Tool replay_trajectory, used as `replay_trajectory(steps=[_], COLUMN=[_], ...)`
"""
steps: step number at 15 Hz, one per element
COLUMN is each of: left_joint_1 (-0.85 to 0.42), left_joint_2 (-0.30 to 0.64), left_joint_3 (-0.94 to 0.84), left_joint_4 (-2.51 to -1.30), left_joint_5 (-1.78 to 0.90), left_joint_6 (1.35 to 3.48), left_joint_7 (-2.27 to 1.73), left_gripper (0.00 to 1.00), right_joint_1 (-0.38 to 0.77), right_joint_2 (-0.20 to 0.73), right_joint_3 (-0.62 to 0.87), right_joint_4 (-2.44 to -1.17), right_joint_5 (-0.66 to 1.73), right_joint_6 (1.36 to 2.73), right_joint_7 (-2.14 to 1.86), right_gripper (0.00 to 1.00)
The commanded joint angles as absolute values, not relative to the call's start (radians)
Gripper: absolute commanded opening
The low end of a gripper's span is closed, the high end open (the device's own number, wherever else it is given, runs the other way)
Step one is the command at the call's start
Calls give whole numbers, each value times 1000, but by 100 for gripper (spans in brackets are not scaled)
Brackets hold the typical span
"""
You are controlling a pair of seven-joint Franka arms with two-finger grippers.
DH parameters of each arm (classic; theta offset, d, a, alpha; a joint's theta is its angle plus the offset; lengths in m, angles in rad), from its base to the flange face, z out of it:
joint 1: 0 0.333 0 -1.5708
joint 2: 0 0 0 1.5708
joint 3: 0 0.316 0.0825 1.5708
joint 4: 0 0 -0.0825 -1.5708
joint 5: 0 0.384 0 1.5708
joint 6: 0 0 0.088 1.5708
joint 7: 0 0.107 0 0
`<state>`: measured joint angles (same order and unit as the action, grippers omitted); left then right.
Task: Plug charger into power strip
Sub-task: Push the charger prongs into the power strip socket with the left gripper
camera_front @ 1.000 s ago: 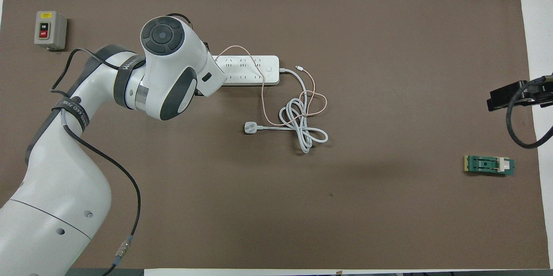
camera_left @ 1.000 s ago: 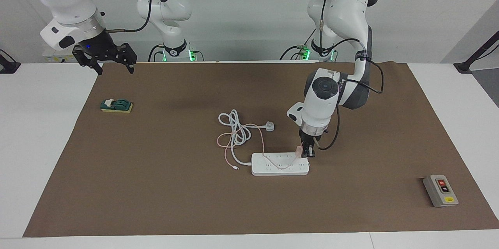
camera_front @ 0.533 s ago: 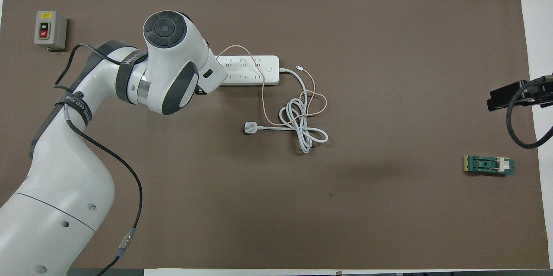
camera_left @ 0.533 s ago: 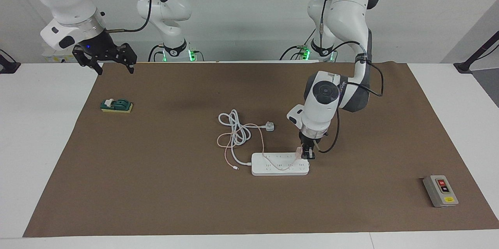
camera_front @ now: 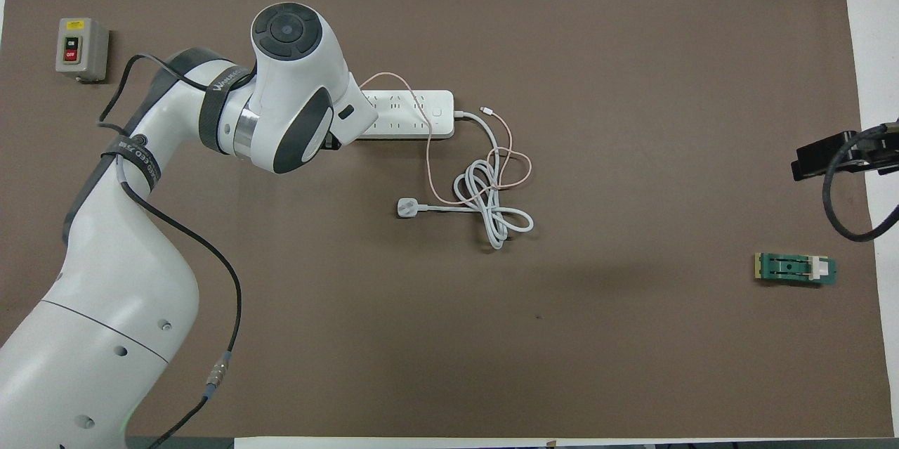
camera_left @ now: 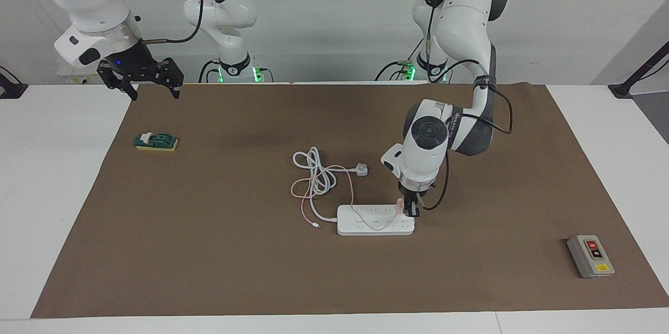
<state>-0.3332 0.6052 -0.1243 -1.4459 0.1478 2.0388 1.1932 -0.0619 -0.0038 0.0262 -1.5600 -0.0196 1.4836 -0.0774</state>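
Note:
The white power strip [camera_left: 375, 220] lies flat on the brown mat, and it also shows in the overhead view [camera_front: 407, 114]. My left gripper [camera_left: 409, 208] points down at the strip's end toward the left arm's side, shut on the pale pink charger [camera_left: 400, 203], which is at or just above the sockets. Its thin pink cable [camera_left: 351, 187] trails across the strip to a loop by the white cord. In the overhead view my left wrist hides the charger and the fingers. My right gripper [camera_left: 153, 92] waits open in the air over the mat's edge at its own end.
A white three-pin plug [camera_left: 360, 169] and its coiled thick cord [camera_left: 313, 171] lie nearer to the robots than the strip. A grey button box [camera_left: 590, 255] sits toward the left arm's end. A small green block [camera_left: 156, 141] lies toward the right arm's end.
My left arm has shifted a little toward the right arm's end and lowered the charger slightly over the strip's end. The right arm has not moved.

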Motion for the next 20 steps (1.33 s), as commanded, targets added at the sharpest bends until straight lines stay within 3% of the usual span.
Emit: replay_trajectory(steps=[1,5,9,10,11,13,20], left_joint_1=[-344,-328,-328,-328,-328,-321,-276], left_joint_2=[661,655,655,652,646,623,523], left_joint_3=[-140,-140,-140,-140,-140,-140,-137], left_joint_4=[-1442,-1479,-1476,-1471,-1467,-1459,-1470], left_joint_5=[126,86,86,84,84,81,-2], left_joint_6=[2109,2169,2166,2161,2157,2137,2112], left_joint_7=[1198,1229,1226,1223,1220,1221,1209], left_gripper=[2,5,19,35,64,100,100], right_joint_1=[-74,-74,-74,-74,-72,-72,-72], right_joint_2=[-18,-18,-18,-18,-18,-18,-18], right_joint_3=[35,37,37,37,37,37,37], right_joint_4=[-1574,-1574,-1574,-1574,-1574,-1574,-1574], right_joint_5=[-3,-3,-3,-3,-3,-3,-2], right_joint_6=[1494,1497,1499,1500,1500,1500,1499], right_joint_7=[-71,-69,-71,-71,-71,-69,-71], right_gripper=[100,100,100,100,100,100,100])
